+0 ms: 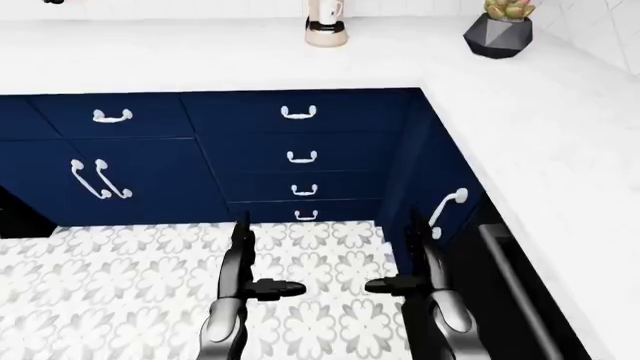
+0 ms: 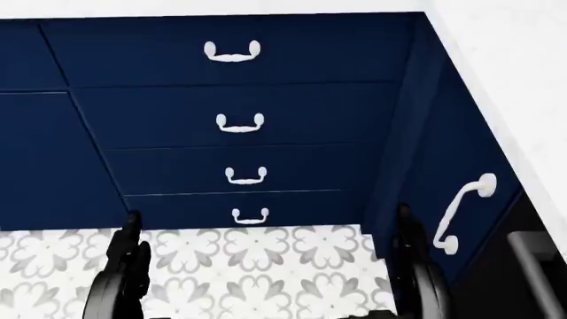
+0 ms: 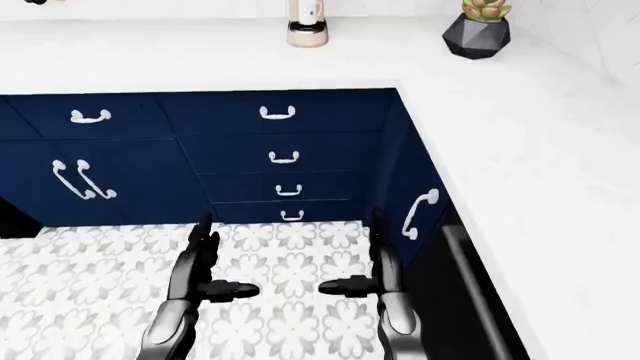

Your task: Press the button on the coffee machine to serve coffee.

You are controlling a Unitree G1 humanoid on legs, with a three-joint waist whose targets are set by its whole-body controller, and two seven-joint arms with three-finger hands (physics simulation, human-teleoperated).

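Observation:
No coffee machine shows in any view. My left hand [image 1: 243, 259] and right hand [image 1: 418, 259] are held low over the patterned floor, fingers straight and open, thumbs turned inward, both empty. They also show in the right-eye view, left hand [image 3: 203, 259] and right hand [image 3: 375, 259]. In the head view only their upper fingers show at the bottom, left fingers [image 2: 131, 229] and right fingers [image 2: 406, 222].
A white L-shaped counter [image 1: 200, 60] runs across the top and down the right. On it stand a small beige jar [image 1: 325, 26] and a plant in a dark faceted pot [image 1: 498, 34]. Navy drawers [image 1: 300, 157] with white handles lie below. A dark appliance [image 1: 510, 300] is at lower right.

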